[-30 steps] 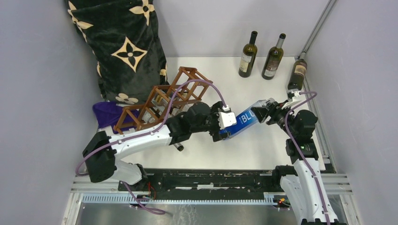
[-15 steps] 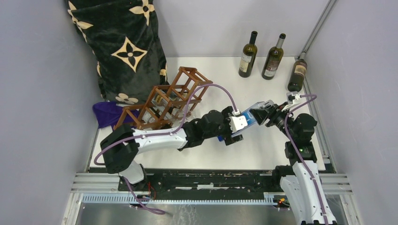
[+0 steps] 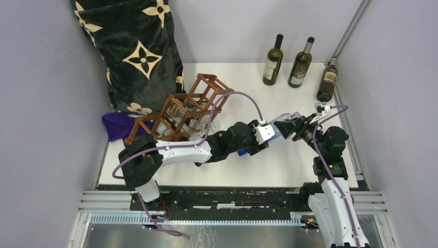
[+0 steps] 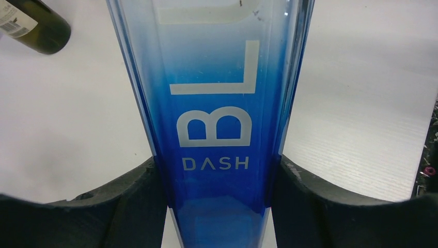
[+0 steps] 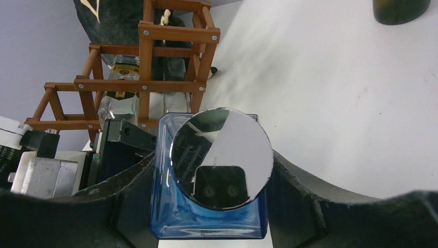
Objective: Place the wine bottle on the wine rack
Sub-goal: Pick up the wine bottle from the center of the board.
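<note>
The wine bottle (image 4: 217,103) is a square blue glass one lettered BLU DASH, held off the table between both arms. My left gripper (image 4: 219,170) is shut on its lower body, both pads pressed against its sides. My right gripper (image 5: 209,170) is shut on the top end, just below the mirrored round cap (image 5: 222,150). From above, my left gripper (image 3: 267,135) and right gripper (image 3: 289,125) nearly meet, and only slivers of the wine bottle (image 3: 279,129) show. The reddish-brown wine rack (image 3: 181,111) stands tilted at the left; its bars (image 5: 150,85) fill the right wrist view's upper left.
Two dark green bottles stand at the back right (image 3: 272,61) and a third lies by the right wall, (image 3: 301,63), (image 3: 327,82); one shows in the left wrist view (image 4: 33,26). Clear bottles (image 3: 170,121) lie in the rack. A black flowered cushion (image 3: 134,51) and purple cloth (image 3: 118,126) sit behind it.
My left arm has slid right along the bottle toward the right gripper, and its jaws have closed onto the bottle's sides. The right gripper has kept its hold and barely moved.
</note>
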Motion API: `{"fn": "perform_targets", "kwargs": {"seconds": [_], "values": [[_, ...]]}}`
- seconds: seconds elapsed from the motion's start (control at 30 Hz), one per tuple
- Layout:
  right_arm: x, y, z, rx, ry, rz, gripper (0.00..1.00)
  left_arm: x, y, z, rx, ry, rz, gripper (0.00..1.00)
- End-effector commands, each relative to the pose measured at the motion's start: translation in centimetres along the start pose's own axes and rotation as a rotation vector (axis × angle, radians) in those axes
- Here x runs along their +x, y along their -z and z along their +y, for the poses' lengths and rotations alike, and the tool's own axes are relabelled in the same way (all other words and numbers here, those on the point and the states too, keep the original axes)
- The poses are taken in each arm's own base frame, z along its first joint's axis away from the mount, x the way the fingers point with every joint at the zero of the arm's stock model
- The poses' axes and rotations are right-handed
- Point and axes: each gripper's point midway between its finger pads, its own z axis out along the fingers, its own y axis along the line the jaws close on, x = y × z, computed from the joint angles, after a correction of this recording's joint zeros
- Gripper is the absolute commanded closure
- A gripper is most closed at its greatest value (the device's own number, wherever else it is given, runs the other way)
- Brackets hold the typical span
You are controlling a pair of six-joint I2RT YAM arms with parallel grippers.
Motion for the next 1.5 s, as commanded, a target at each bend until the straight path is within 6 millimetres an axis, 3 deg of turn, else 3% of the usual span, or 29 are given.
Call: {"fn": "perform_targets", "kwargs": {"seconds": [0.0,0.1,0.17,0.4,0.6,0.8,0.97,1.47], "values": [[-5.4,0.8,5.2,-0.165,0.155,-0.129,0.69,-5.6,1.7,-0.6,0.094,0.038,-0.094,0.98],[-5.9,1.2,5.7,-0.167,0.225,-0.120,0.23,-6.9,3.4,-1.5,0.156,0.081,-0.093,0.98],[-6.6,1.4,6.2,-0.163,0.272,-0.114,0.02,-7.1,4.4,-2.1,0.192,0.108,-0.074,0.98],[-8.5,2.3,7.1,-0.121,0.415,-0.095,0.02,-5.8,7.6,-4.4,0.311,0.190,0.019,0.98],[-8.3,2.8,9.5,-0.204,0.505,-0.053,0.02,-5.3,10.8,-5.5,0.388,0.196,0.087,0.98],[-6.4,3.4,10.9,-0.297,0.515,-0.015,0.02,-3.4,13.8,-7.1,0.491,0.205,0.214,0.98],[-3.3,4.4,12.9,-0.465,0.489,0.040,0.02,-3.0,16.6,-8.8,0.614,0.208,0.265,0.98],[4.3,5.6,12.4,-0.603,0.410,0.205,0.02,0.3,20.3,-8.9,0.646,0.163,0.424,0.98]]}}
